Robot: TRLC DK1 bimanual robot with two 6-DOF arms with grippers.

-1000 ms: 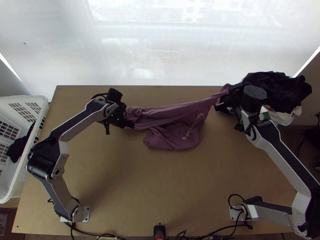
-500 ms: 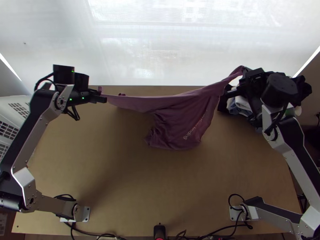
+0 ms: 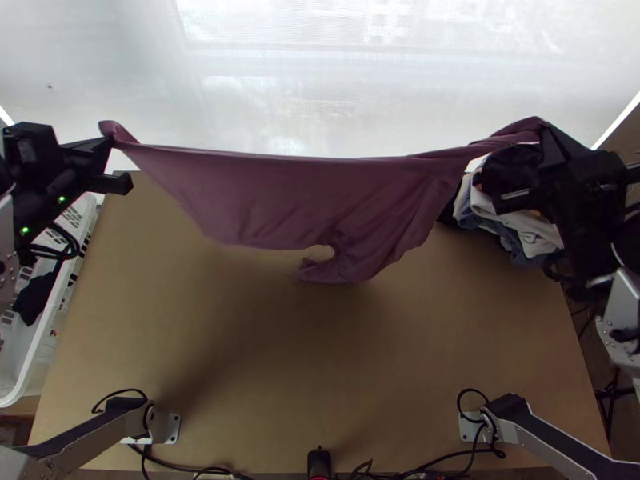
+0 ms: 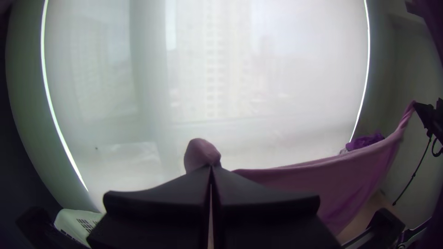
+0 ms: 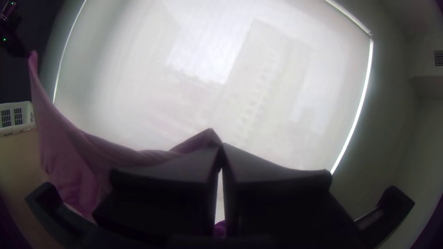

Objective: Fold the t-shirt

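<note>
You see two grippers and one t-shirt. The left gripper (image 3: 112, 144) stands beyond the table's far left corner, its two fingers clamped on one upper end of the t-shirt (image 3: 288, 200). The right gripper (image 3: 546, 125) stands over the far right, its two fingers clamped on the opposite end. In the left wrist view you note the two fingertips of the left gripper (image 4: 211, 167) together on the cloth, one small rounded fold standing out past them. In the right wrist view you find the two fingertips of the right gripper (image 5: 221, 145) likewise together, with one pointed fold at the tips.

Between the two grips, the t-shirt is stretched along one long edge above the far side of the table (image 3: 240, 344). Its body hangs in loose folds, with one notch in the lower outline; whether the lowest part touches the table you cannot tell.

To the left you have one white basket (image 3: 42, 340), with one dark cloth (image 3: 34, 300) inside. At the far right lies one pile of clothes (image 3: 532, 228), showing dark, white and blue-grey pieces. Two mounting plates, one left (image 3: 172, 428) and one right (image 3: 467, 428), sit near the table's near edge.
</note>
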